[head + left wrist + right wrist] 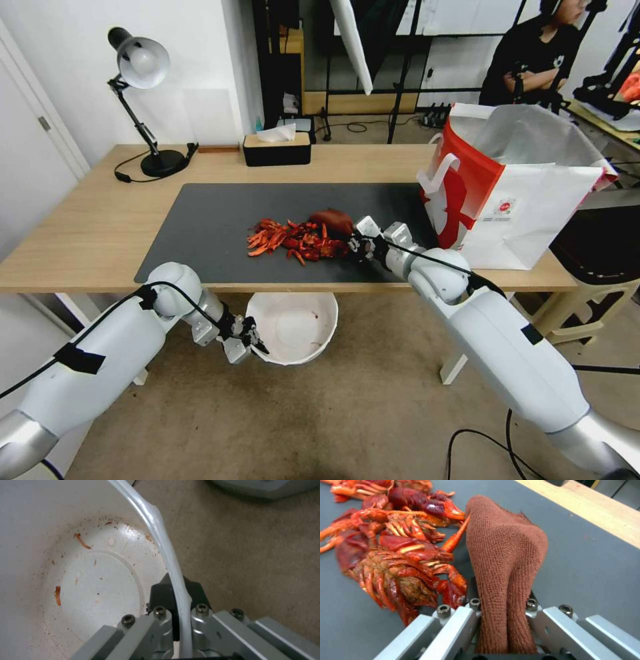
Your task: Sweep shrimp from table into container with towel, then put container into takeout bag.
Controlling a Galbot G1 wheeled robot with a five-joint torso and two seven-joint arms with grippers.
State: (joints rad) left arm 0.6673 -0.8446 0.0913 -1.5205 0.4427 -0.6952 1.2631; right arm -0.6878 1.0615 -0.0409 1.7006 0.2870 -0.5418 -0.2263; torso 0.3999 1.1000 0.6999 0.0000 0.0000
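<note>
Gripped between the jaws of the right gripper (501, 620), the small rust-red soft towel (506, 555) stands up from the fingers in a folded bunch and touches the pile of bright red-orange shrimp (293, 240). The pile lies on the dark grey rectangular mat (213, 220), about its middle, and its long axis runs along the mat's length. Seen from the mat's middle, the towel and the right gripper (360, 245) are at the pile's end on the robot's right, so the shrimp lie to the left of the towel.

Below the mat's near edge, under the rim of the long light wood table (80, 233), the left gripper (245, 337) holds the round white plastic container (293, 327), pinching its thin rim (166, 555) between closed fingers. The container has only a few orange scraps inside. It hangs almost straight below the pile, toward the robot.

I judge that the decisive relation is this: the container is toward the near edge, and the towel is behind the pile's right end, on its far side.

At the mat's far right corner stands the large white paper takeout bag (533, 213) with red side panels, open at the top.
</note>
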